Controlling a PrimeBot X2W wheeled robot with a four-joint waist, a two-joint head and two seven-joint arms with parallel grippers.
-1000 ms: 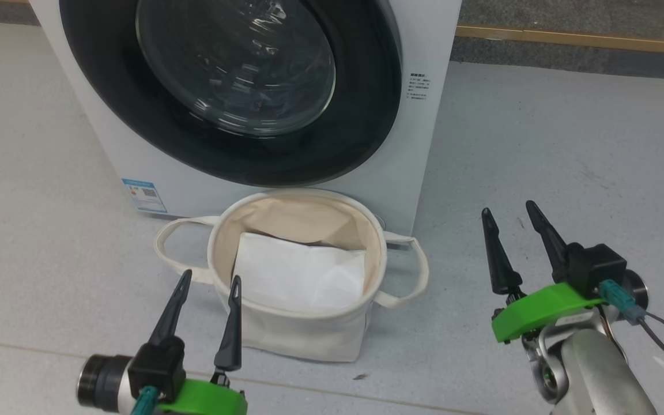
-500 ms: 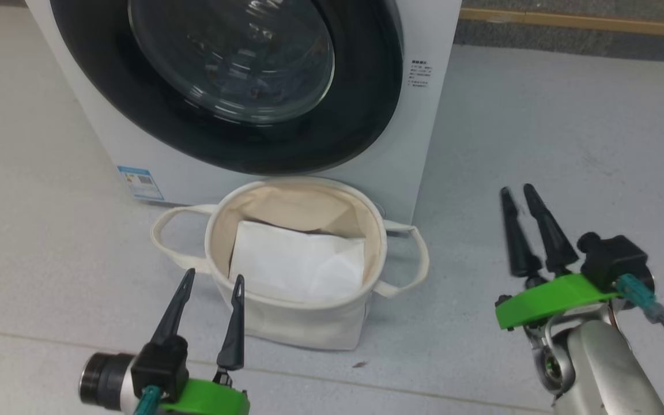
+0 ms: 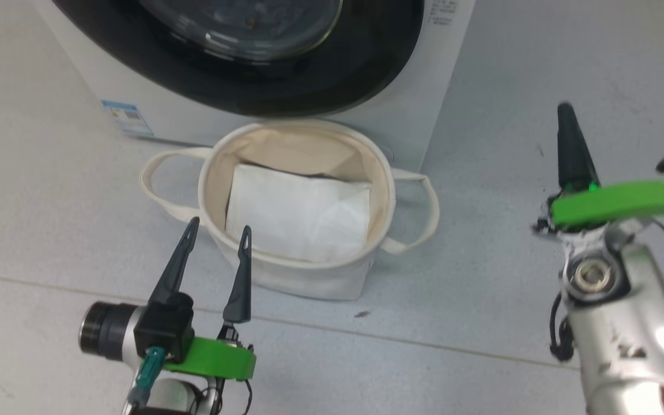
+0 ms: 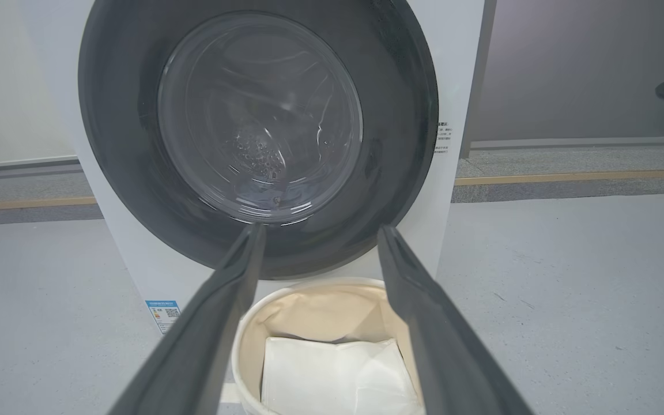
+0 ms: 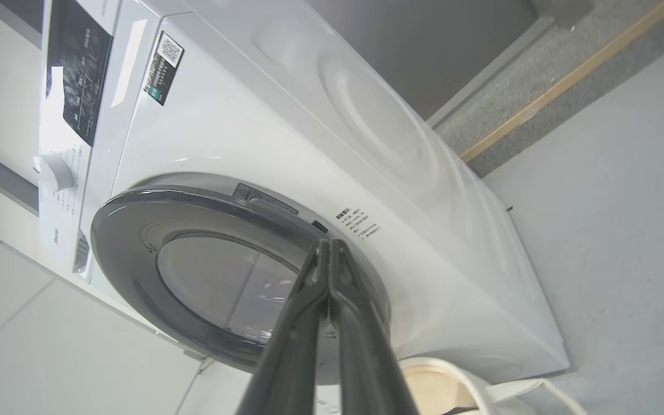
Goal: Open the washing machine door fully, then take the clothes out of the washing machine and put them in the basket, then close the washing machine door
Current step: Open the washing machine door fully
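Note:
The washing machine stands white ahead of me. The washing machine door, a black rim around clear glass, lies flat against its front. Through the glass I make out no clothes. The cream basket sits on the floor right in front of the machine, its rim showing in the left wrist view. My left gripper is open and empty just before the basket's near wall, and it points at the door's lower rim. Off to the right, my right gripper is shut on nothing; it aims at the door's right edge.
A plain white flat sheet lies in the basket. A blue label marks the machine's lower left front. A knob and dark panel sit at the machine's top. Grey floor spreads right of the machine, with a wooden strip along the wall.
My right gripper's fingers have come together and the arm has moved and turned, tips now further up the view. The head camera has tilted down. The left gripper has kept its spot.

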